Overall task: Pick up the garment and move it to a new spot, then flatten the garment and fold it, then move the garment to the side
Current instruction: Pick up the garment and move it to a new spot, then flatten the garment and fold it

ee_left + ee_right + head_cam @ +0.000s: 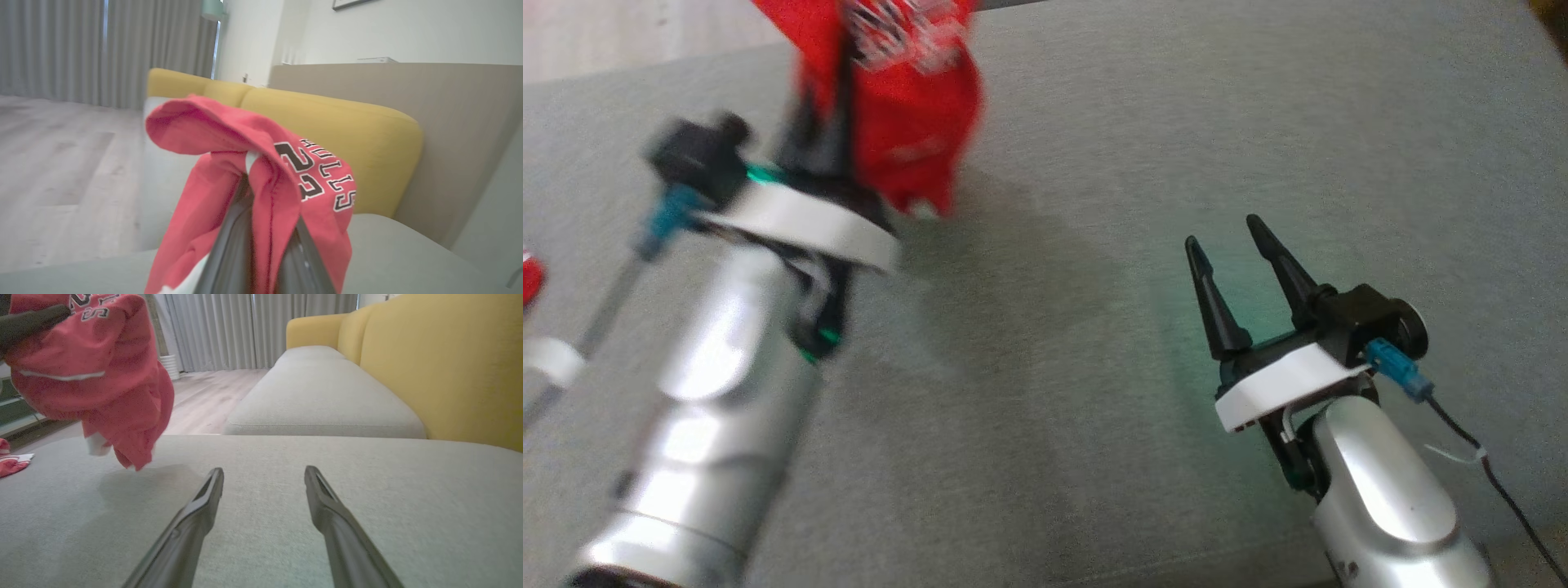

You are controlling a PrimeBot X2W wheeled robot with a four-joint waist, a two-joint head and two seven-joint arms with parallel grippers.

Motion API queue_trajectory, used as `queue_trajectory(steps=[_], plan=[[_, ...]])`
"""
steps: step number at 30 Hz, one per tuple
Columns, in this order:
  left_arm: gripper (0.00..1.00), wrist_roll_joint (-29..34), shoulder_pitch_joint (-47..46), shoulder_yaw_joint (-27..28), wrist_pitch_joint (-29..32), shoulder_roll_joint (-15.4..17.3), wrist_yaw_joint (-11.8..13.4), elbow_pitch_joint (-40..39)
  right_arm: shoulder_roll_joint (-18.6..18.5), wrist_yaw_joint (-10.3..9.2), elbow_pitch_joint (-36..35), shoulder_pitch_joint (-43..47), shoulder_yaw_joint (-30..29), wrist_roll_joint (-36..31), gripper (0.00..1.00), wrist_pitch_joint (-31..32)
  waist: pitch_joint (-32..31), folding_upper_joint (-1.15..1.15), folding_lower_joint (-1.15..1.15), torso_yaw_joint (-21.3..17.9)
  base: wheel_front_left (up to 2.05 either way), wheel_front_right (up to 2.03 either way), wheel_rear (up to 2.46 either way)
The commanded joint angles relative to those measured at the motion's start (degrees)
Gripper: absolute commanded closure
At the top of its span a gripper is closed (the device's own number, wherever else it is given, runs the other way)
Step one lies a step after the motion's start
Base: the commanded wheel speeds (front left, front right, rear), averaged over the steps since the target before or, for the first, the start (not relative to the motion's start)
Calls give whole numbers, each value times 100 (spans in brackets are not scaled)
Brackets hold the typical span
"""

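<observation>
A red garment (907,106) with black and white lettering hangs bunched above the grey cushion, clear of the surface. My left gripper (837,90) is shut on it, the fingers wrapped in cloth. In the left wrist view the garment (261,175) drapes over both dark fingers (229,245). In the right wrist view the garment (94,379) hangs at the upper left, with the left gripper's finger (32,322) across it. My right gripper (1232,230) stands open and empty at the lower right, low over the cushion, and its own view shows the right gripper (263,475) with fingers apart.
The wide grey cushion (1094,327) spreads under both arms. Another red and white cloth (12,461) lies at its far left edge. A yellow sofa back (429,355) and a second seat cushion (318,392) lie beyond, with wooden floor and curtains behind.
</observation>
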Motion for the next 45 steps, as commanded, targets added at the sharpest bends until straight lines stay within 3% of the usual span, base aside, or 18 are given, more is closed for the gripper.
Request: queue_trajectory(steps=[1, 8, 9, 10, 14, 19, 24, 29, 36, 45], plan=[[100, 6, -56, 50, -28, -98, 10, -119, 78, 43, -191, 4, 151, 36, 0, -36, -97, 0, 0, -385, 0, 0, 0], [100, -76, 403, -226, -29, -729, 10, 100, 78, 43, -209, 25, 183, 63, 0, -36, -70, 0, 0, -606, 0, 0, 0], [72, -27, 460, -269, -29, -759, 10, 179, 78, 43, -215, 25, 181, 68, 0, -36, -64, 0, 0, -611, 0, 0, 0], [1, 5, 523, -288, -29, -784, 10, 253, 78, 43, -221, 28, 175, 73, 0, -36, -58, 0, 0, -607, 0, 0, 0], [0, 261, 800, -57, -29, -813, 28, 497, 78, 43, -237, 69, 86, 97, 0, -36, -77, 0, 0, -459, 0, 0, 0], [0, 667, 1416, 643, -29, -658, 177, 382, 78, 43, -236, 129, -69, 116, 0, -36, -192, 0, 0, -177, 0, 0, 0], [0, 1282, 2269, 1457, -29, -498, 492, -117, 78, 43, -200, 254, -324, 69, 0, -36, -383, 0, 0, 139, 0, 0, 0], [0, 1817, 3132, 2238, -29, -561, 686, -694, 78, 43, -143, 435, -651, 23, 0, -36, -602, 0, 0, 389, 0, 0, 0], [0, 2445, 4183, 3030, -29, -804, 712, -1271, 78, 43, -64, 747, -998, -32, 0, -36, -940, 0, 0, 506, 0, 0, 0], [0, 2662, 4524, 3203, -29, -949, 606, -1462, 79, 43, -57, 979, -1118, -49, 0, -36, -1033, 0, 0, 563, 0, 0, 0]])
